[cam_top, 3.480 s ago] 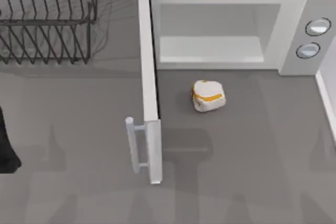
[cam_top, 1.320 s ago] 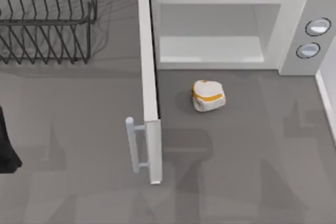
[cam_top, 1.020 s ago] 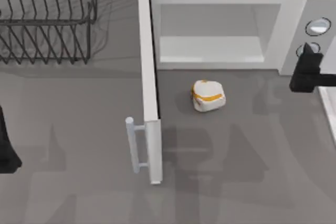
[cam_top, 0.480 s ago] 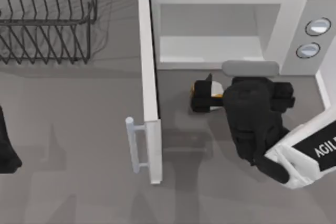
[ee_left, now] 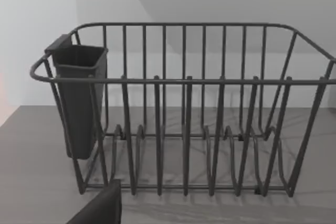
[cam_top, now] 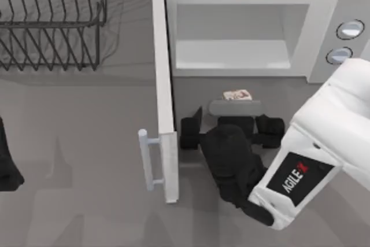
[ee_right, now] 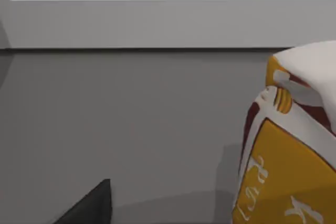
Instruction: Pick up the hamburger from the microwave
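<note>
Hamburger (cam_top: 237, 95) just beyond right pincer (cam_top: 231, 124).

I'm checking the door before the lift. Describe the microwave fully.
The microwave is a large white box with a smooth, plastic-looking shell, at the table's far side, right of the black wire rack. Its door stands swung wide open toward the camera, white bar handle on its outer face. The pale cavity holds nothing. Two round grey-rimmed knobs sit on its right panel. The right gripper works just before it.
</note>
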